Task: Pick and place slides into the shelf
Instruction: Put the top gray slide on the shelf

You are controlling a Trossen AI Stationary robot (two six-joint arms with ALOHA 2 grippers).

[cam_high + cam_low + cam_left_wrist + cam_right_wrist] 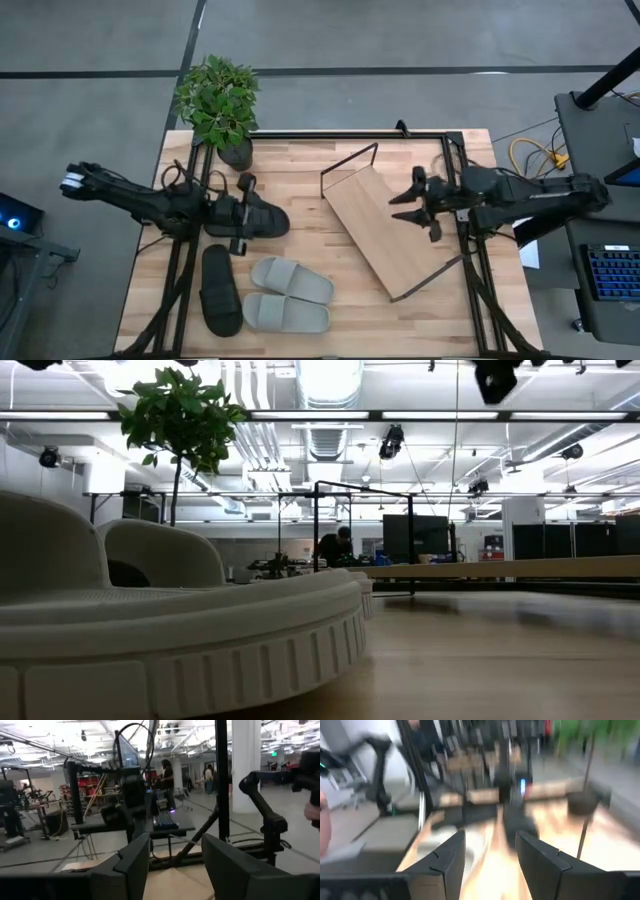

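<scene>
My left gripper (243,212) hangs well above one black rubber slide sandal (262,216) lying near the middle of the bench's left half; the jaws are empty, since the left wrist view looks out level across the room with the fingers (131,865) parted and nothing between them. My right gripper (412,204) hangs over the right side of the bench with its jaws spread and empty, well above the middle of the slanted light plywood shelf in its thin black rod frame (375,222).

The second black slide (221,290) lies by the near-left corner, toes toward the near edge. The light grey pair (288,295) rests side by side just right of it, close to the near edge. A potted green plant (220,100) stands at the far-left corner. No slide is on the shelf yet.

I judge these slides light, springy and slightly grippy. The strap arch is the best hold; the sole should droop little but may swing on release.
</scene>
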